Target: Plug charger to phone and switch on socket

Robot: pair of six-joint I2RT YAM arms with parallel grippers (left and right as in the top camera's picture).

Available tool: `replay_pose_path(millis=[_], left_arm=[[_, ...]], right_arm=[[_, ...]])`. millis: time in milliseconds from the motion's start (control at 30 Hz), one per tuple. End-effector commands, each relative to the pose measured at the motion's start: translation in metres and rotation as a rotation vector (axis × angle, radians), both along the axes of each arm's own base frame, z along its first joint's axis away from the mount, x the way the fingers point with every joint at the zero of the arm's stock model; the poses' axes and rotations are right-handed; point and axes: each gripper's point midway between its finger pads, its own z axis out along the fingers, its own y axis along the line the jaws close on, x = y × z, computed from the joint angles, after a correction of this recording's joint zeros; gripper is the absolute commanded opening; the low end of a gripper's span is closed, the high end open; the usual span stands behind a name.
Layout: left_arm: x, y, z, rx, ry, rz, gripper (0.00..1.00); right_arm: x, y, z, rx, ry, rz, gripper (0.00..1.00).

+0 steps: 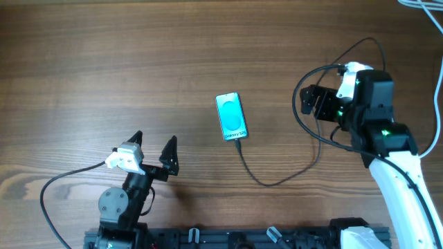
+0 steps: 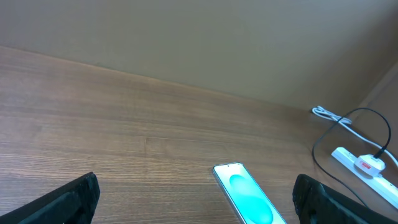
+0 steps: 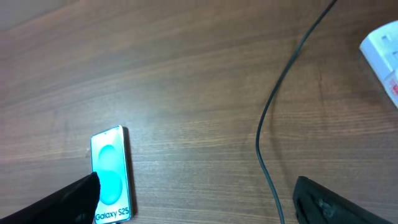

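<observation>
Two grippers are spread wide and hold nothing: left gripper [image 1: 154, 140], right gripper [image 1: 306, 101]. The phone [image 1: 231, 116] lies flat between them. The cable [image 1: 277, 181] touches its end.

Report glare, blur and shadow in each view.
Overhead: even light, sharp, no glare on the phone. Left wrist: the socket looks soft and pale at the right edge. Right wrist: the right tool is a dark blur at the bottom, while the phone's text stays readable.
</observation>
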Motion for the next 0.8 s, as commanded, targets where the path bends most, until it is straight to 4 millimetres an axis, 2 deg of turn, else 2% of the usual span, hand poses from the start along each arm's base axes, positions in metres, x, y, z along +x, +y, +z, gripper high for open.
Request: replay_pose_path(millis=[0,100,200,400,500,767], left_arm=[[0.001,0.004,-0.002,0.023,-0.009,0.020,1.00],[0.001,0.004,-0.002,0.023,-0.009,0.020,1.00],[0.001,0.004,-0.002,0.023,-0.009,0.020,1.00],[0.001,0.004,-0.002,0.023,-0.009,0.020,1.00],[0.001,0.004,-0.002,0.023,-0.009,0.020,1.00],[0.001,0.004,-0.002,0.023,-0.009,0.020,1.00]], right_arm=[[-0.012,-0.004,-0.018,-0.031,0.031,-0.002,1.00],[-0.021,-0.009,-0.044,-0.052,0.051,-0.019,1.00],[-0.018,-0.008,-0.059,-0.048,-0.027,-0.022,1.00],[-0.021,0.013,-0.078,-0.016,-0.163,0.050,1.00],[-0.020,0.021,-0.075,-0.019,-0.255,0.083,1.00],[-0.031,0.020,-0.074,-0.083,-0.406,0.132,1.00]])
